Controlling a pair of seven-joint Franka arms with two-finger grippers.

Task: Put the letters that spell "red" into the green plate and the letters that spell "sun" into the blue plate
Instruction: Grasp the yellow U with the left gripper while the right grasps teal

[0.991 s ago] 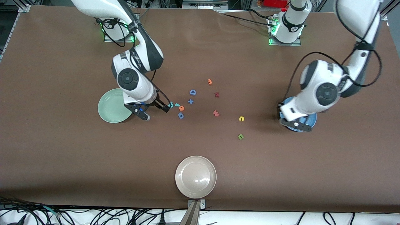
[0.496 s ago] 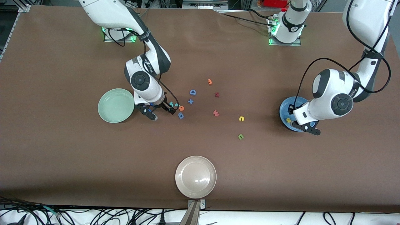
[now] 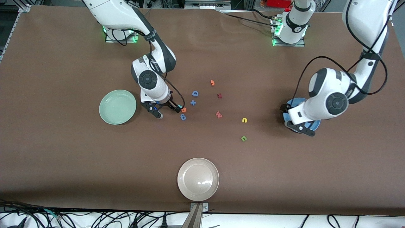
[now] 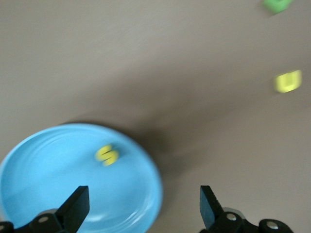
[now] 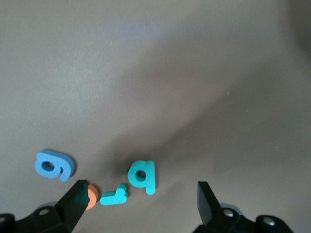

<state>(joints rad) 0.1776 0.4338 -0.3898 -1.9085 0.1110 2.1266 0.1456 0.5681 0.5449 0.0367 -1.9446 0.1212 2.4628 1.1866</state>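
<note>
While both hands gape – left hand, right hand – yellow s lies flat in glossy blue plate.

Evenly and brightly lit from overhead, no harsh glare across the brown surface. Only one small highlight, on the beige plate. Soft, dim shadows pooled under both arms and just beside each pincer. Sharp in the front view. Smeared with motion blur in the left wrist view, the blue plate and yellow s streaked. Mild softness in the right wrist view.
</note>
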